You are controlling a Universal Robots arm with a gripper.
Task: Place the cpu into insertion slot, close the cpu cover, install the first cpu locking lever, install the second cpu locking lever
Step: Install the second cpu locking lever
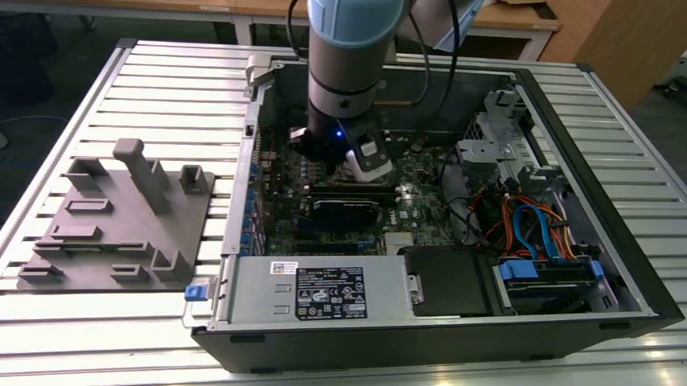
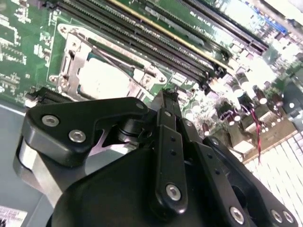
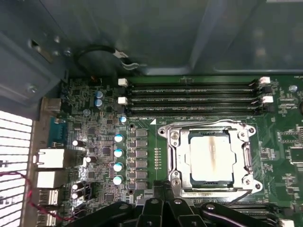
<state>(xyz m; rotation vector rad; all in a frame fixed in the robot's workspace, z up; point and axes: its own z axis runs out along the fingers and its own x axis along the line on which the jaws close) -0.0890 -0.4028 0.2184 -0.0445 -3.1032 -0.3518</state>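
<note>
- The black linkage of the pincer (image 2: pixel 163 101) is seen closest to the lens in both wrist views; its fingers are together
- The cpu (image 3: pixel 211 157) is seated in the insertion slot (image 3: pixel 211 160), just beyond the pincer; its silver top is seen through the cut-out of the cpu cover (image 3: pixel 246 156), which is laid flat around it
- Long black memory slots (image 3: pixel 191 97) are set farther off, beyond the socket
- In the exterior view the arm (image 1: pixel 346 72) is lowered into the open computer case (image 1: pixel 601 201); a grey fixture (image 1: pixel 118 217) is set on the table (image 1: pixel 161 80), well apart
</note>
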